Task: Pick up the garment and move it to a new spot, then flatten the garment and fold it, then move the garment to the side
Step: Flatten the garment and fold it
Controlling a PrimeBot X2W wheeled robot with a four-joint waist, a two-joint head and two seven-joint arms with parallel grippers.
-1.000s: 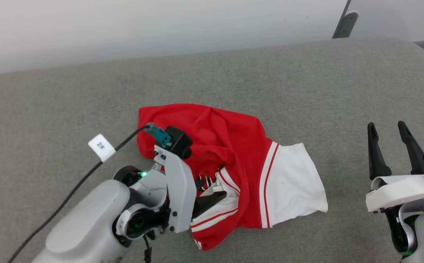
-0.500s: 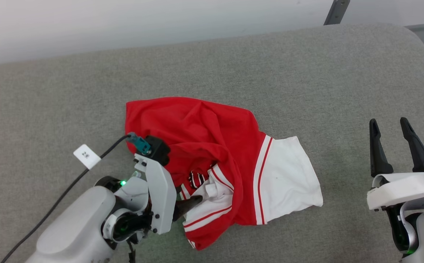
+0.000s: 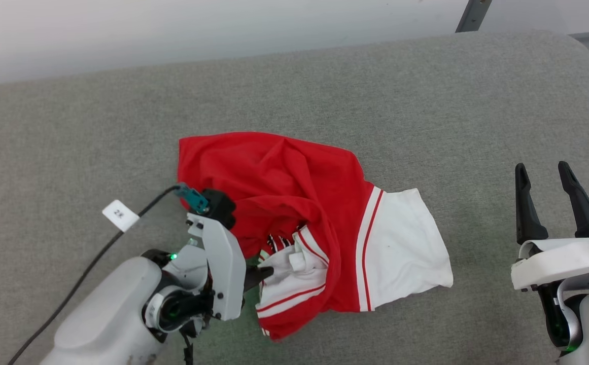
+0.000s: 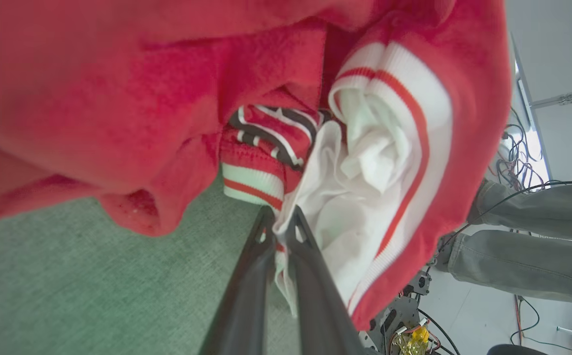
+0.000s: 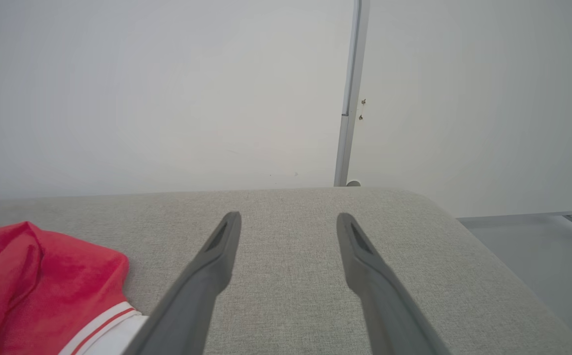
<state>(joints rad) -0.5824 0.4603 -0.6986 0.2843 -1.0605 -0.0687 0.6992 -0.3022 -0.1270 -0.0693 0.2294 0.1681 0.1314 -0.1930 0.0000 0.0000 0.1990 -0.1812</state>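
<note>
Left hand [image 4: 280, 218] pinching garment [image 3: 284, 177], white fold, right hand [image 3: 542, 168] spread

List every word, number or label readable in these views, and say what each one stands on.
"2K": on the white tag fixed to the black cable beside the left arm, in the head view; the second character is blurred, so that reading is uncertain.
The garment: no lettering can be read, only red-and-white stripe trim.

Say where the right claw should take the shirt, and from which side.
Probably pinch the flat white sleeve at its outer edge, coming from the right: it sticks out of the crumpled shirt toward the open right claw, lying spread and clear.
</note>
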